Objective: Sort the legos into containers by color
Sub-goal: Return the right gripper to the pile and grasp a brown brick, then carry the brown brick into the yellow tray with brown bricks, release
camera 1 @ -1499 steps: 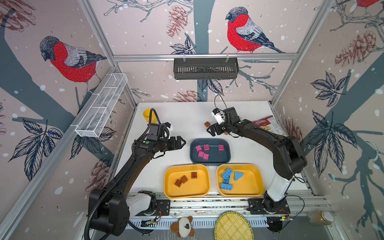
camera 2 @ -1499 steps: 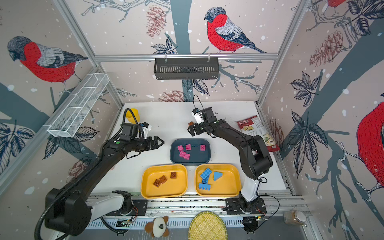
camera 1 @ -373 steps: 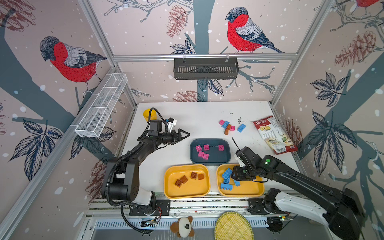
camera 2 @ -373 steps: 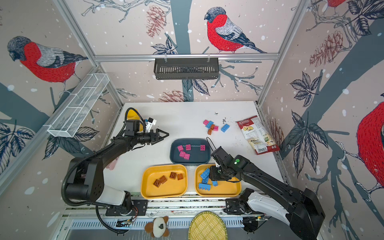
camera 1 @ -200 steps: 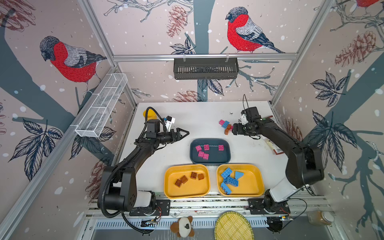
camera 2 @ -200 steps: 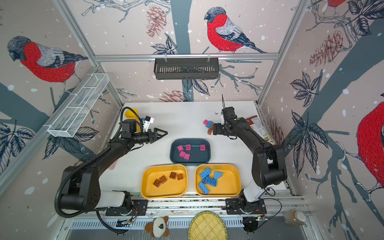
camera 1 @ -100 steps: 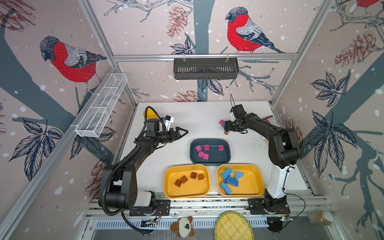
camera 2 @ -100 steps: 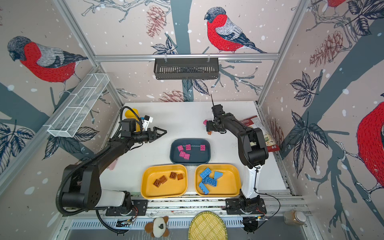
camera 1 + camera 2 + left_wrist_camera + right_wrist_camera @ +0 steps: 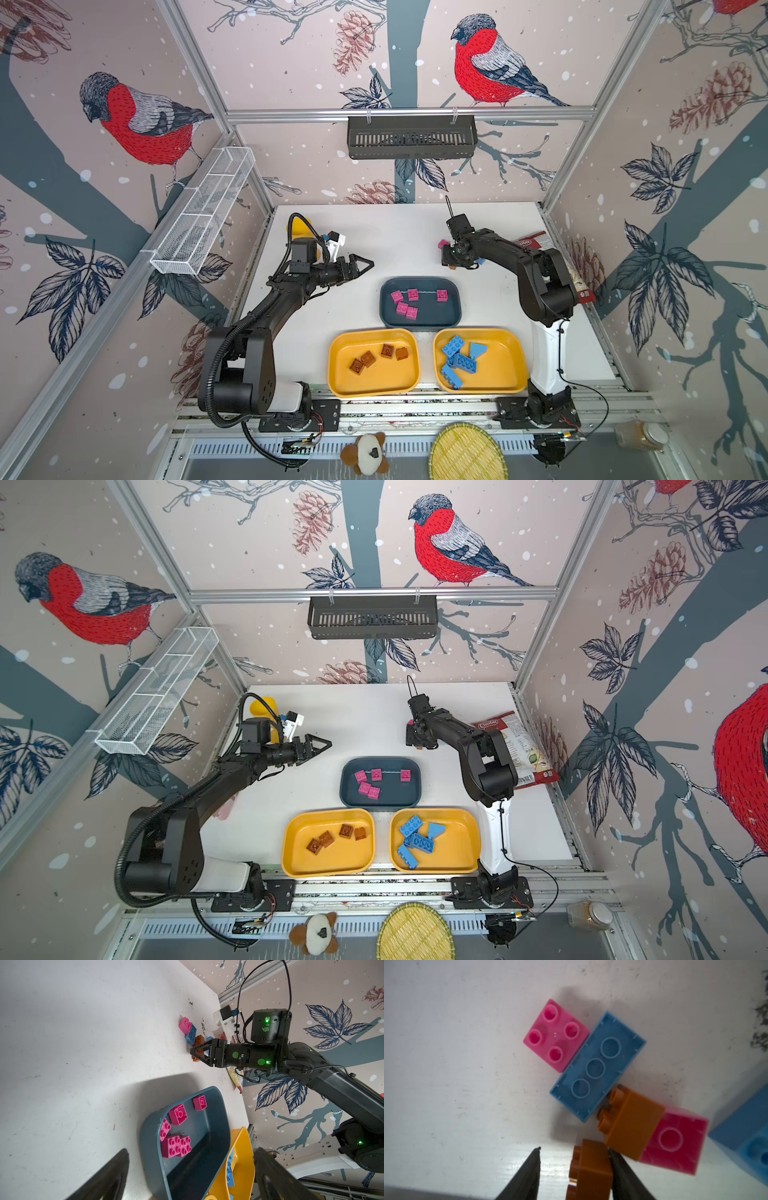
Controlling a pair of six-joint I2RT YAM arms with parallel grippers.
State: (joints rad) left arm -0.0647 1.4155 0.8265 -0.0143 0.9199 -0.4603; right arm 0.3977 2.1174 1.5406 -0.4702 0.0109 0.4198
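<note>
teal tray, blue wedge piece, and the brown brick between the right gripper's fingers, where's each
teal tray (image 9: 436, 314): in a top view, bare floor by its right end
blue wedge piece (image 9: 477, 350): in a top view, its middle
brown brick (image 9: 593, 1167): right wrist view, its smooth face

Our black left arm (image 9: 266, 316) rises from its base at the near edge and stretches forward over the white counter (image 9: 395, 232), forearm close to level. Our left pincer (image 9: 365, 264) hangs above the surface, pointing toward the middle, jaws spread wide. Our black right arm (image 9: 536, 270) folds sharply at the elbow and reaches toward the far middle. Our right pincer (image 9: 574, 1150) tips down at the counter, jaws partly apart, fingertips (image 9: 536, 1153) close to the surface.
</note>
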